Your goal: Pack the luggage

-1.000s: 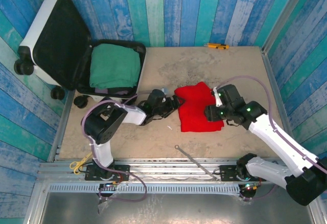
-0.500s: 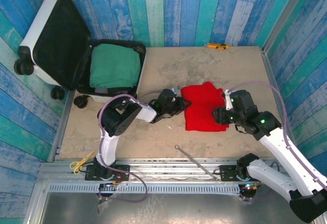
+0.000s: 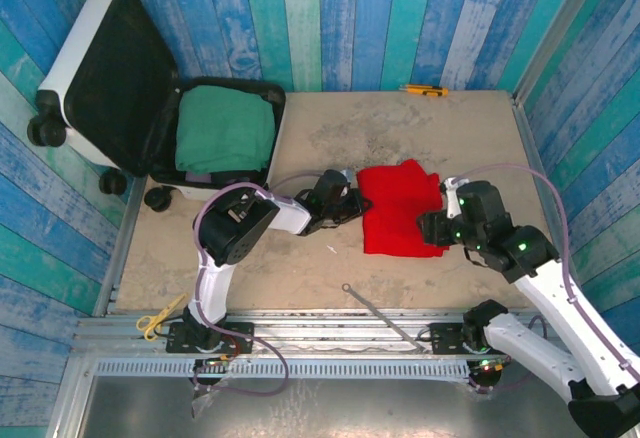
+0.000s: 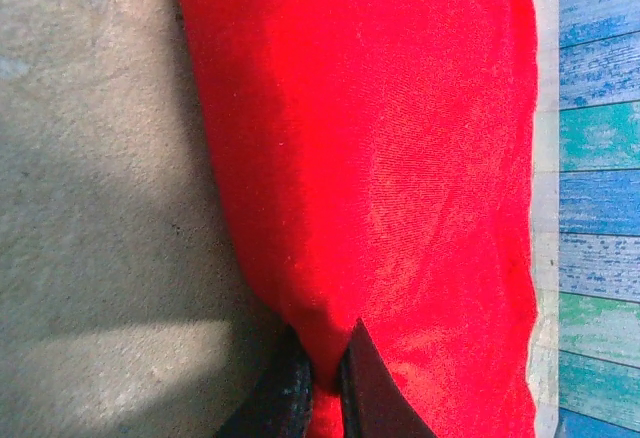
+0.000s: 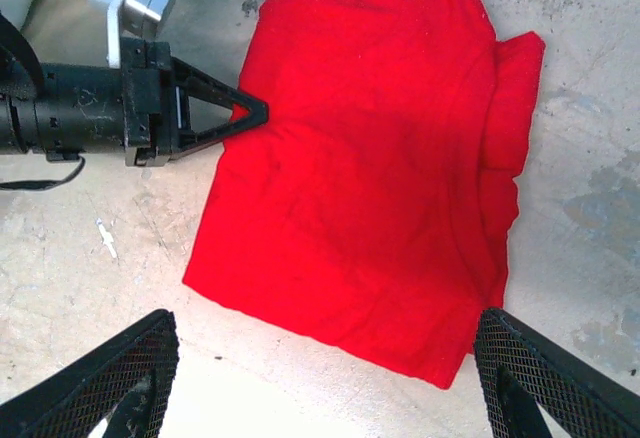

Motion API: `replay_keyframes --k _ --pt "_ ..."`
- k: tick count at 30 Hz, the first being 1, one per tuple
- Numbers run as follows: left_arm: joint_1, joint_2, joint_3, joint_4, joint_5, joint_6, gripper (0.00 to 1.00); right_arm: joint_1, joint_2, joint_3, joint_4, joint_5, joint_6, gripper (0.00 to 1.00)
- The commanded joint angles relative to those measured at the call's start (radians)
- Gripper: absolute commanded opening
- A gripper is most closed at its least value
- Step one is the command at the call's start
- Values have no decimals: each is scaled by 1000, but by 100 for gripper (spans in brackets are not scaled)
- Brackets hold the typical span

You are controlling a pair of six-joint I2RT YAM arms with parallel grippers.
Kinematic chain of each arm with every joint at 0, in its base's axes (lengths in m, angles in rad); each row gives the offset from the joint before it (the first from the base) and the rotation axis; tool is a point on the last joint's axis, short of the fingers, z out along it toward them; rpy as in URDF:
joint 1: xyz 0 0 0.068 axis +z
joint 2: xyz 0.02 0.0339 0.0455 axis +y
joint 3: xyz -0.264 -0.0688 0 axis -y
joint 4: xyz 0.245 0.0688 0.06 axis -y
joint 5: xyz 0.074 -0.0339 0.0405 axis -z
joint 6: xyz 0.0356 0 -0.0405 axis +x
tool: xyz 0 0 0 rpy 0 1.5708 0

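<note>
Overhead view of a sandy tabletop [image 3: 430,138] walled in by blue and teal painted planks, with two robot arms reaching in from the bottom edge.

The luggage [image 3: 115,83], a white hard-shell suitcase with black lining, sits open in the upper left of the frame. Its lid leans back against the wall, and its black wheels hang at the left edge of the table. A folded green garment [image 3: 225,128] fills the lower half of the case.

A folded red cloth [image 3: 400,208] lies flat near the middle of the frame, well apart from the suitcase, to its lower right.

The left gripper [image 3: 355,204] lies low at the cloth's left edge, just right of the suitcase's lower right corner. In its own wrist view the two black fingertips [image 4: 352,383] are pinched tight together on a small ridge of red fabric (the cloth looks bunched between them). The right wrist view shows the same clenched tip [image 5: 255,111] meeting the cloth's upper left edge.

The right gripper [image 3: 432,228] sits at the cloth's lower right edge, on the far side from the suitcase. Its mesh-faced fingers [image 5: 115,383] stand wide apart in the bottom corners of its wrist view, grasping nothing.

Yellow-handled scissors [image 3: 152,320] lie at the lower left, a thin metal rod [image 3: 375,308] near the bottom centre, and a small yellow and black tool [image 3: 425,89] by the back wall.
</note>
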Motion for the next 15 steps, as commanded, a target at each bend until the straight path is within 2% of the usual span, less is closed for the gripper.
replay_keyframes --k 1,7,15 --pt "1 -106 -12 -1 -30 69 0 -3 -37 -13 -2 16 -8 80" --pt "44 -284 -37 -25 -41 118 0 -2 -74 -18 5 29 -3 80" --pt "143 -514 76 -227 -93 265 0 -3 -92 -27 15 39 -1 81"
